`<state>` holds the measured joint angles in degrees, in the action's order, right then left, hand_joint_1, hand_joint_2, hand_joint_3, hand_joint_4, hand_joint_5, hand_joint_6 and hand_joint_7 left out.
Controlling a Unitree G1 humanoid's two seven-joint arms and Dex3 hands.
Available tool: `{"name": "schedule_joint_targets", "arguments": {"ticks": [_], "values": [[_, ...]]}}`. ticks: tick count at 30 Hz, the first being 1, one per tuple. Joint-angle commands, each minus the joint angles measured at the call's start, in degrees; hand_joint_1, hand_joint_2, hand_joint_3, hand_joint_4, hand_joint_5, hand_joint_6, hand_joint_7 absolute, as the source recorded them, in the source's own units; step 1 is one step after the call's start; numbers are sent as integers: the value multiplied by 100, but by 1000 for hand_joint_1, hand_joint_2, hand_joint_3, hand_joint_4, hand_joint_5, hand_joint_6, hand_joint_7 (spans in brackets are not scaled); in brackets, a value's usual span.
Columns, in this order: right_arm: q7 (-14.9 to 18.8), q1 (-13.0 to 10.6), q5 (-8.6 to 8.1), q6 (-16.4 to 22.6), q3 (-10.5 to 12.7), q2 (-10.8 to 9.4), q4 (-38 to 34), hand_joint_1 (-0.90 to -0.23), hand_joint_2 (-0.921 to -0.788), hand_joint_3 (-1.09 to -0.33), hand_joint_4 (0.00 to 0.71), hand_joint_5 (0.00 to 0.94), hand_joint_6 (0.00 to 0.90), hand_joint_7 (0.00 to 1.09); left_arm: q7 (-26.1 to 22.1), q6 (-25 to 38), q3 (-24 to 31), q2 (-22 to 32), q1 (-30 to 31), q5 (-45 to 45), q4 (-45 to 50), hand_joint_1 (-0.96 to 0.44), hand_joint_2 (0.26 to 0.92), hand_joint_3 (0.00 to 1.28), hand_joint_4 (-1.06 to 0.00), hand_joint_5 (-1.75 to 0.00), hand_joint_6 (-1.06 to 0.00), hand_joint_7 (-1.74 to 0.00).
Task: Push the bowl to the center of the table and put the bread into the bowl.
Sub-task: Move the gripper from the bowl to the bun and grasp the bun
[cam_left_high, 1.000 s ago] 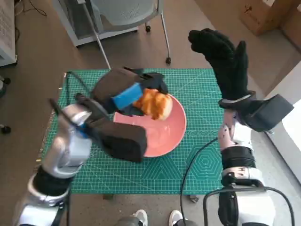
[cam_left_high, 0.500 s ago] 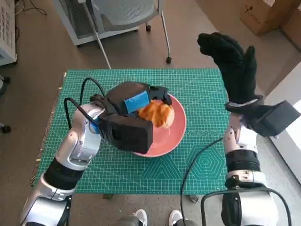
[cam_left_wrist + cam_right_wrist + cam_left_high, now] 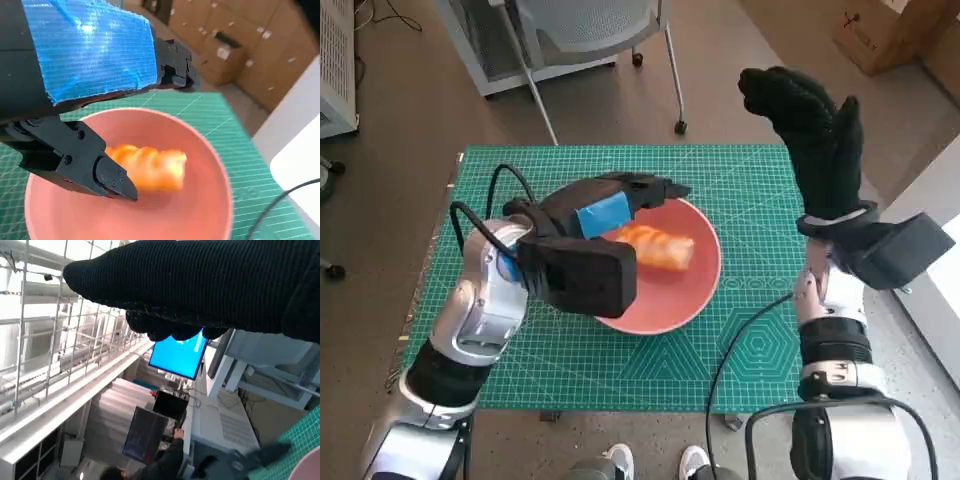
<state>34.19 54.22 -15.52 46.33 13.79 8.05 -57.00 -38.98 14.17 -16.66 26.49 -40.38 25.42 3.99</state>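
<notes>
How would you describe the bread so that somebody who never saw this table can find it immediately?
Look at the green cutting mat covering the small table; near its middle stands a pink bowl. The bread lies inside that bowl, just beside the fingers of the left hand. It is the only golden-orange, ridged piece there, against smooth pink and black.
</notes>
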Motion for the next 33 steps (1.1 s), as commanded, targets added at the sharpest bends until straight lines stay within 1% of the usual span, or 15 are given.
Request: {"name": "schedule_joint_targets", "arguments": {"ticks": [1,6,10,13,20,24,29,33], "values": [[62,-121,-21,-60,-21,-28,-56,-564,-921,-498,243,0,450,2,-166,-4,290,340,195,-179,504,-156,763,2,1,1,-105,-153],[123,-105,-68,-132,-21,-31,-72,-560,-921,-497,242,1,451,2,-416,189,793,774,305,-378,1247,-150,756,2,1,1,-130,-110],[163,-85,-92,-177,-14,-36,-97,-555,-921,-498,242,0,450,1,-512,291,1268,1106,407,-577,1714,-123,750,1,1,1,-146,-97],[204,-72,-116,-196,-2,-42,-121,-548,-921,-496,243,1,451,2,-571,458,1522,1347,471,-603,2025,-92,747,0,1,1,-156,-90],[297,-45,-178,-244,13,-62,-147,-531,-921,-489,247,3,457,5,-685,977,2056,1824,779,-681,2493,51,754,4,1,1,-170,-79],[322,-24,-200,-270,18,-63,-162,-530,-921,-483,249,3,461,6,-640,1107,2182,2073,1064,-548,2535,93,758,6,1,1,-172,-73],[304,9,-186,-255,-16,-73,-163,-541,-921,-482,249,2,456,3,-552,1138,2216,2287,1384,-405,2461,79,749,1,1,1,-173,-66],[302,25,-179,-267,-43,-89,-166,-546,-921,-484,249,2,453,1,-526,1280,2100,2368,1525,-296,2393,70,747,1,1,1,-173,-60]]}}
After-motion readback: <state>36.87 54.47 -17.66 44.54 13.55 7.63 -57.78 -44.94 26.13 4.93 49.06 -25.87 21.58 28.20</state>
